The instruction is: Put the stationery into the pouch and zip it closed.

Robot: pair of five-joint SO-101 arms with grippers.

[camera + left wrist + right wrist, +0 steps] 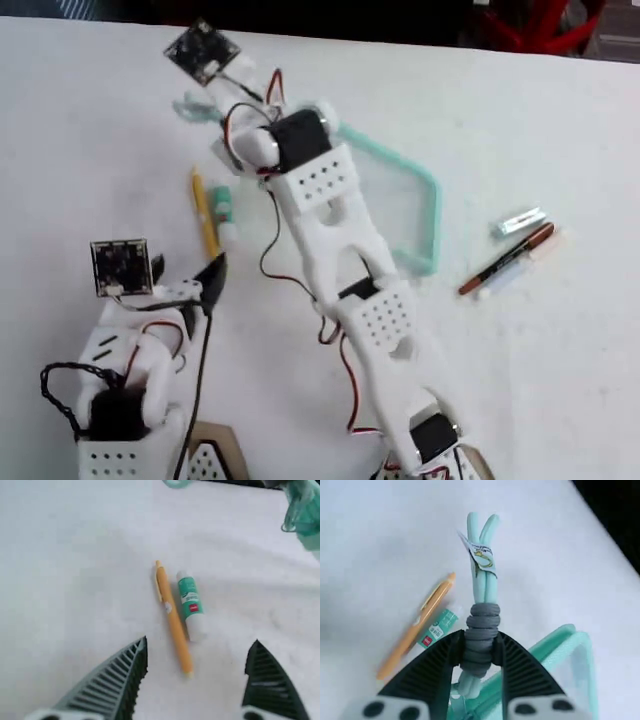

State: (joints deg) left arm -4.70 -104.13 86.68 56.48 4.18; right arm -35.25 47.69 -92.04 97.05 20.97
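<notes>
Right pincer [479,641] clamps the cord [481,580] of the pouch [432,200] (left pincer [200,645] spread), pen [172,620] outside.

Nothing is showing clearly enough to read. The green label [188,596] on the glue stick [195,623] is carrying only blurry print, and so is the little tag [481,555] on the pouch cord [481,587].

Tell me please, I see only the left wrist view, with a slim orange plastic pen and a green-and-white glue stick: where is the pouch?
Observer: The clear pouch with mint-green edging lies beside the glue stick, partly under the right arm.
Operator: Does anything hold it?
Observer: The right gripper is shut on its mint-green cord pull.
Operator: Is more stationery out?
Observer: Yes, a dark red pen and a small pale item lie on the table past the pouch.
</notes>
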